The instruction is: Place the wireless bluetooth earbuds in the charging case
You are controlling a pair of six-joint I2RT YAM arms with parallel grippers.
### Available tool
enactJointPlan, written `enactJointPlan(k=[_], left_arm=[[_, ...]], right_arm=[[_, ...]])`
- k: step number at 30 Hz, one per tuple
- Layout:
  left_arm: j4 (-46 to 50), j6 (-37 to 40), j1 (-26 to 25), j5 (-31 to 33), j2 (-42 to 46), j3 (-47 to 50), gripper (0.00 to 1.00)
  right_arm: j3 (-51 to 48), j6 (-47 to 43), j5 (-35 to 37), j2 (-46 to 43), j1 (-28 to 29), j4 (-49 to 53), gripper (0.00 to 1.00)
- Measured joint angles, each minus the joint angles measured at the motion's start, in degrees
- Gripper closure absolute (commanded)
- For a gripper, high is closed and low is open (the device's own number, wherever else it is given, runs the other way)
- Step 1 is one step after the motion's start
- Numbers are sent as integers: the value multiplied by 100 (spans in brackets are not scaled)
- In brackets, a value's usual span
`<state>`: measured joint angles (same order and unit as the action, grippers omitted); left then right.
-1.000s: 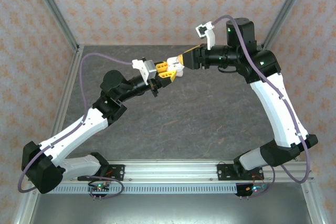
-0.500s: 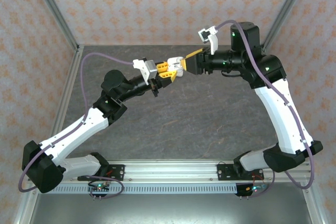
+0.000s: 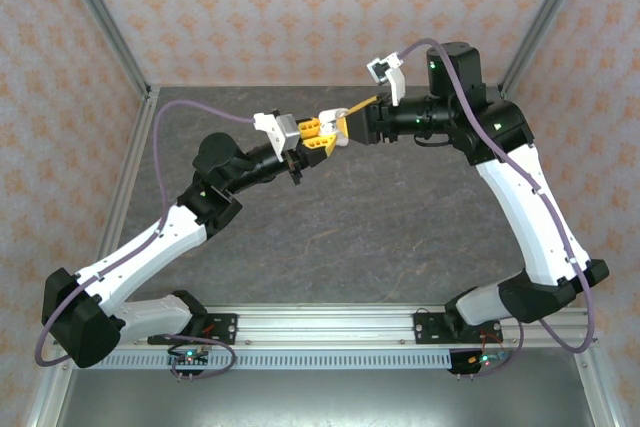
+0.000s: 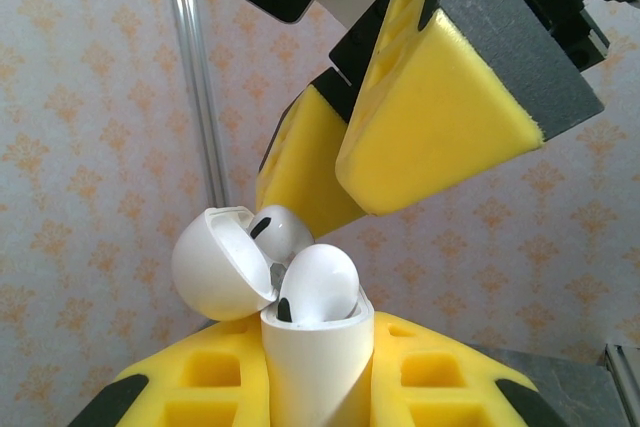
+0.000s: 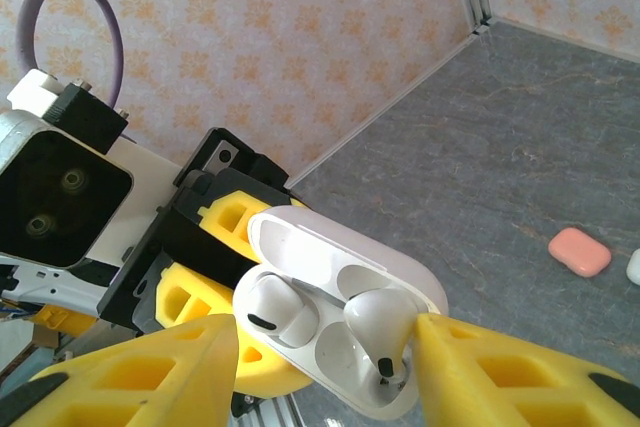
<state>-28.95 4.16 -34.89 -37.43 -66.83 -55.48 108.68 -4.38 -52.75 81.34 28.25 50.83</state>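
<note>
Your left hand (image 3: 318,136) grips the open charging case (image 5: 335,362) in the air over the far middle of the table (image 5: 520,147); your right hand (image 3: 341,127) meets it tip to tip.
Left arm reaches up and far-right, right forearm lies level and points left. The case sits between the left fingers (image 4: 420,372), lid (image 4: 215,265) swung open to the left. Both white earbuds (image 5: 280,315) (image 5: 383,319) sit in the case, the right one looking less deep. Right hand is spread, one finger (image 5: 130,377) on each side of the case; can't tell if they touch it. A salmon case (image 5: 579,251) lies on the table.
</note>
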Motion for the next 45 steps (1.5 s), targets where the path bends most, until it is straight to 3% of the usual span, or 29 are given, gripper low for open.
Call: enactJointPlan(k=[7, 19, 24, 33, 45], left_arm=[[42, 0, 0, -2, -9, 0, 100], [129, 2, -13, 22, -11, -9, 100], [168, 197, -262, 393, -11, -9, 100], [98, 345, -411, 892, -136, -9, 100], [98, 345, -413, 944, -203, -9, 100]], right_arm=[[2, -79, 26, 7, 2, 50, 51], [17, -131, 881, 2, 9, 168, 35], [17, 289, 1231, -74, -9, 164, 32], [44, 1180, 1491, -385, -17, 81, 34], [48, 1429, 1506, -74, -17, 236, 45]])
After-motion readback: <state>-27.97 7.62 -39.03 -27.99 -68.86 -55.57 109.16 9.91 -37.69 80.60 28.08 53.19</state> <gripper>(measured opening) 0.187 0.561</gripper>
